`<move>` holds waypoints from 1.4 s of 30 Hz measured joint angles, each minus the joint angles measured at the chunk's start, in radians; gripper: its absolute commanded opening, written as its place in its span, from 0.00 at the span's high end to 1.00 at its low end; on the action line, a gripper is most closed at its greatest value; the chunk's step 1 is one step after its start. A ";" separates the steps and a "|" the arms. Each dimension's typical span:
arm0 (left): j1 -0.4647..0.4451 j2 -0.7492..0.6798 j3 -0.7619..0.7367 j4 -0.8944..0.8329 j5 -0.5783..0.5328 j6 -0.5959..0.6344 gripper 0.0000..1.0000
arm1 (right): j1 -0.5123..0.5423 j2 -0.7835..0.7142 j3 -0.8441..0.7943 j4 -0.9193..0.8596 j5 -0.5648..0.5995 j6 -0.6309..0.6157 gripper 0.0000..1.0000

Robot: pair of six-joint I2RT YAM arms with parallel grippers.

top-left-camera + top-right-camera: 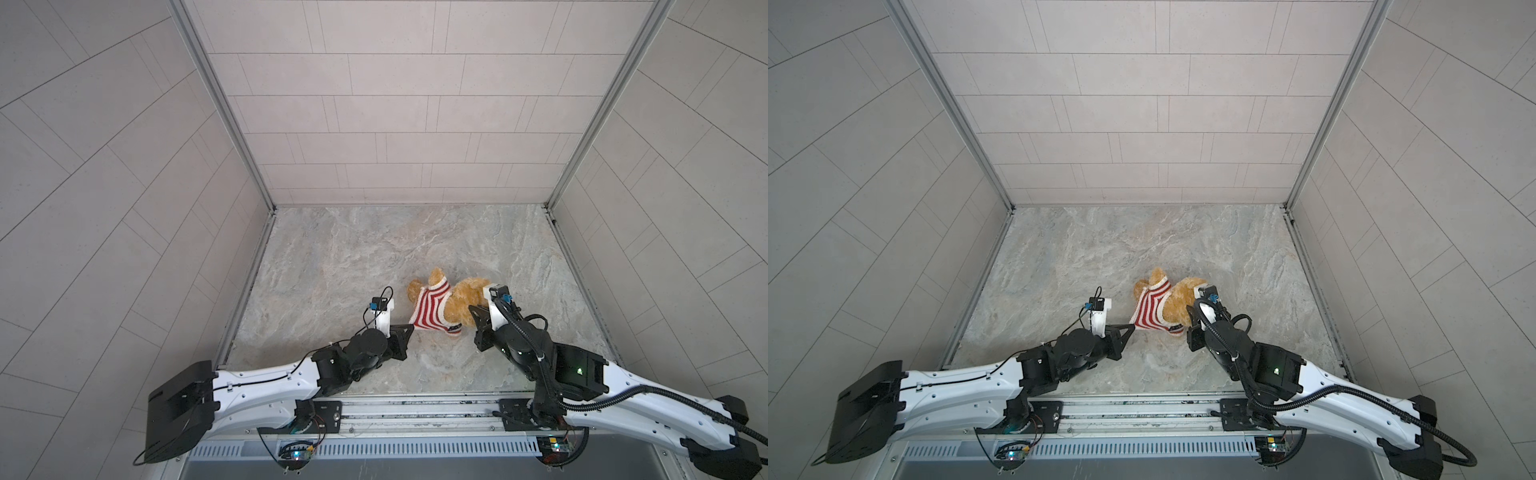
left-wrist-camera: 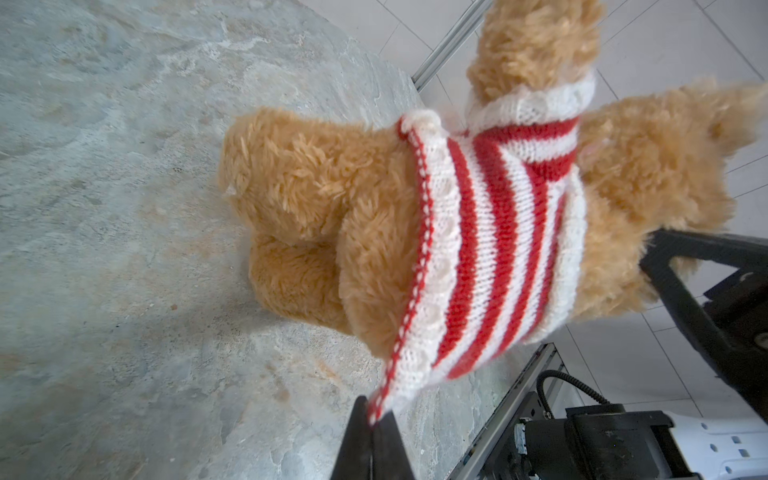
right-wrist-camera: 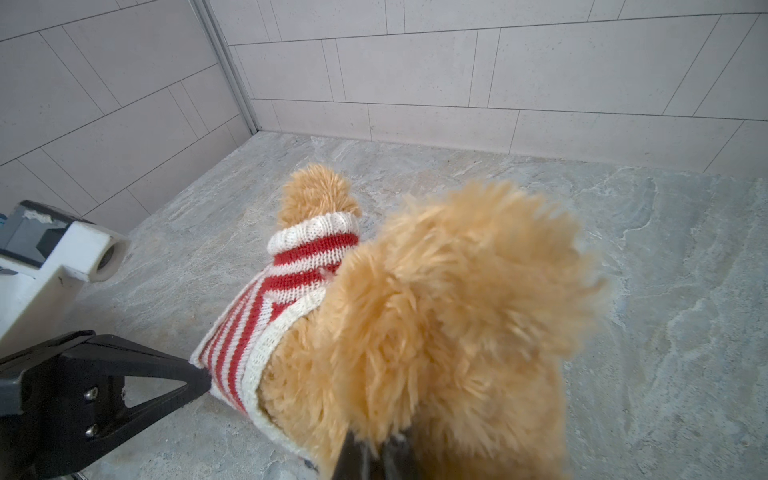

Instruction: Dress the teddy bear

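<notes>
Bear [image 1: 465, 297] is lying mid-bench [image 1: 332, 257], near the front, with its long axis running left-right between the arms: legs left, head end right. Sweater [image 1: 430, 309] is covering the torso only. Left gripper [image 2: 372, 419] is clamping the hem corner, stretching it taut. Right gripper [image 3: 374, 453] is clamping fur at the head end. Only the wrist views are showing both pinches; in the top views the right tips are hiding.

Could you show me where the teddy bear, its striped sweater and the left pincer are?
teddy bear [image 1: 464, 300]: in a top view, furry head.
striped sweater [image 2: 490, 257]: left wrist view, middle stripes.
left pincer [image 2: 375, 412]: left wrist view, between its tips, pinching the sweater's hem.
</notes>
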 measured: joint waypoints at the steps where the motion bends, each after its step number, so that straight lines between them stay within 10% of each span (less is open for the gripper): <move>1: 0.000 0.014 0.006 0.001 0.010 0.006 0.96 | 0.000 0.001 0.000 0.001 -0.002 -0.002 1.00; 16: 0.024 -0.065 0.018 -0.059 0.126 0.083 0.61 | -0.008 0.015 0.000 0.022 -0.051 -0.056 1.00; 32: 0.127 -0.115 0.090 -0.208 0.176 0.135 0.63 | -0.014 -0.003 -0.044 0.090 -0.193 -0.183 1.00; 42: 0.168 -0.039 0.106 -0.185 0.195 0.122 0.87 | -0.014 -0.007 -0.060 0.107 -0.220 -0.203 1.00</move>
